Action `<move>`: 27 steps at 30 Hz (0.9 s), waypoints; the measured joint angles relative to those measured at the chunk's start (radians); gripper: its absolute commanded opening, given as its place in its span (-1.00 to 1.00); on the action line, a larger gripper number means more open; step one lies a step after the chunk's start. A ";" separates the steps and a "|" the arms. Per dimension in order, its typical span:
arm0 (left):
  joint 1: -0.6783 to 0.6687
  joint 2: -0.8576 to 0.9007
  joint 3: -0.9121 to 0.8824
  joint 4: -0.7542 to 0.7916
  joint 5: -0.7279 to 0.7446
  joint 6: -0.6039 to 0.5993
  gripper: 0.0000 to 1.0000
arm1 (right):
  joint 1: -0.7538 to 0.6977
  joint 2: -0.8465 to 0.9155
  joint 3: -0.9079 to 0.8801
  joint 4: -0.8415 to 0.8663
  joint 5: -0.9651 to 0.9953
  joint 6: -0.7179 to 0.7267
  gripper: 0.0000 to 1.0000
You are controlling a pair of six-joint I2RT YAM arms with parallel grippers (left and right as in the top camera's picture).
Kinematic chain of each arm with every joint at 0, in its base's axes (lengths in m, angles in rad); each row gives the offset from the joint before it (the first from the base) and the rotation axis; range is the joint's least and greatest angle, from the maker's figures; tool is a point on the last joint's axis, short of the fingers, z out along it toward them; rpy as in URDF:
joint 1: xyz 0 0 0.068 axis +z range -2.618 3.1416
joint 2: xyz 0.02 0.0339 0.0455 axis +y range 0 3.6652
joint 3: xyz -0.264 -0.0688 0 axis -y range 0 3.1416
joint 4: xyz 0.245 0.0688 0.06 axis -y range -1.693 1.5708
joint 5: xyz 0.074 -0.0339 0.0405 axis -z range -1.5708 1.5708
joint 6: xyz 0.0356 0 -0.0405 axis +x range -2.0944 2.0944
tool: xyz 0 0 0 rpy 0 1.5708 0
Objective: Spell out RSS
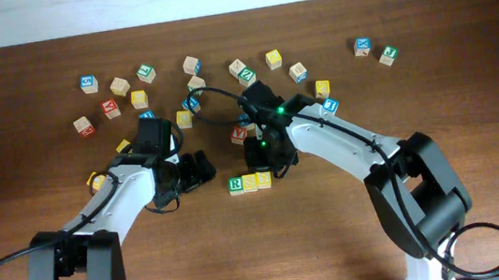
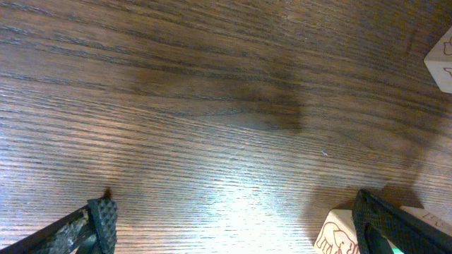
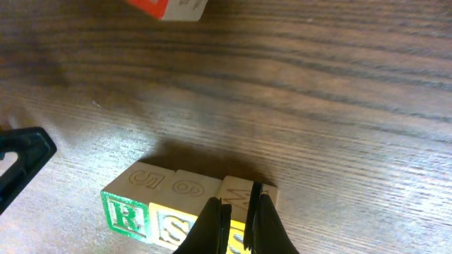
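Note:
A green cube with a white R (image 1: 235, 185) and two yellow cubes (image 1: 250, 182) (image 1: 263, 178) lie touching in a row at the table's middle. In the right wrist view the green R cube (image 3: 126, 215) is leftmost, a yellow S cube (image 3: 173, 226) sits beside it, and the third cube (image 3: 240, 192) is partly hidden by my fingers. My right gripper (image 3: 239, 219) is shut, with only a thin gap, just above that third cube; it also shows overhead (image 1: 263, 163). My left gripper (image 1: 198, 170) is open to the left of the row, holding nothing (image 2: 233, 222).
A pale cube with an elephant drawing (image 2: 337, 234) lies just inside my left gripper's right finger. Another cube (image 2: 443, 60) is at that view's right edge. A red cube (image 3: 169, 7) lies beyond the row. Several loose letter cubes (image 1: 139, 99) are scattered along the back.

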 measured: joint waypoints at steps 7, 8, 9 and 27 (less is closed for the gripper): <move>0.000 0.000 0.000 0.000 -0.003 0.000 0.98 | 0.010 0.000 0.000 0.000 0.000 0.003 -0.92; 0.000 0.000 0.000 0.000 -0.003 0.000 0.98 | 0.010 0.000 0.000 0.001 0.000 0.003 -0.92; 0.000 0.000 0.000 0.000 -0.003 0.000 0.98 | 0.010 0.000 0.000 0.002 0.000 0.003 -0.92; 0.000 0.000 0.001 0.000 -0.014 0.000 0.98 | -0.198 0.005 0.126 -0.362 0.024 -0.014 -0.92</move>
